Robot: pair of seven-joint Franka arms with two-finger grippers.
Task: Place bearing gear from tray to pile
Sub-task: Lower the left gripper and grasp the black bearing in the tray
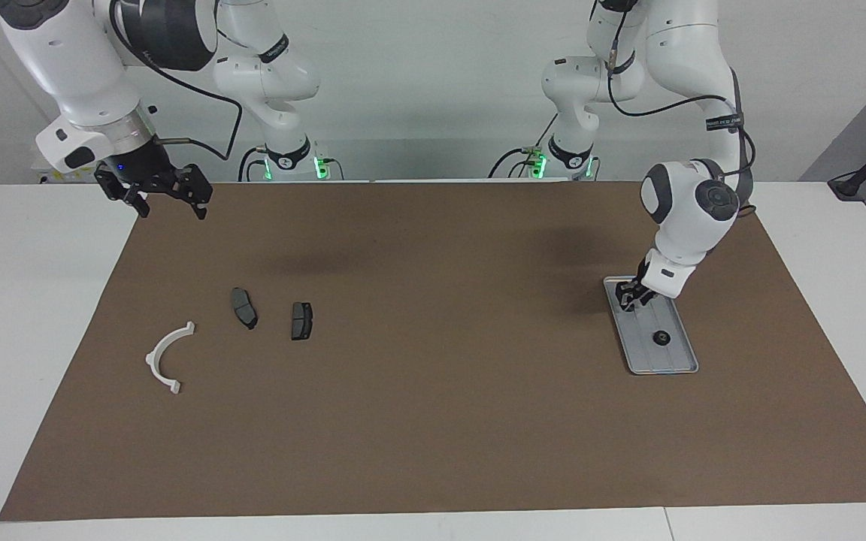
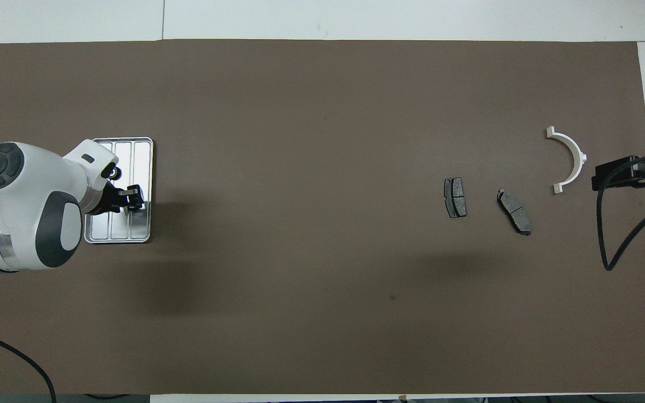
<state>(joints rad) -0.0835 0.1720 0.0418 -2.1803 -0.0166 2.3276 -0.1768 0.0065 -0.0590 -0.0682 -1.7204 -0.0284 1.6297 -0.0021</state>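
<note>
Left gripper (image 1: pixel 632 294): low over the tray's end nearest the robots, fingers pointing down with a narrow gap between them and nothing held; whether they touch the tray floor cannot be told. In the overhead view the gripper (image 2: pixel 130 200) shows at the tray's inner long edge while the arm's wrist covers the tray's outer side.
Bearing gear (image 1: pixel 661 337): small dark round part lying on the tray floor, farther from the robots than the left gripper and apart from it; in the overhead view it (image 2: pixel 111 173) peeks out at the wrist's edge.
Tray (image 1: pixel 679 366): ribbed silver-grey, flat on the brown mat (image 1: pixel 433 421) toward the left arm's end of the table, its long sides running away from the robots, set in from the mat's edge.
Pile: two dark plates (image 1: pixel 243 307) (image 1: pixel 301 321) side by side but apart, and a white arc (image 1: pixel 168 355) farther from the robots, toward the right arm's end; none touching.
Open room: a wide bare stretch of mat lies between tray and pile.
Right gripper (image 1: pixel 170 197): waiting, raised over the right arm's end of the mat, fingers spread wide, empty.
</note>
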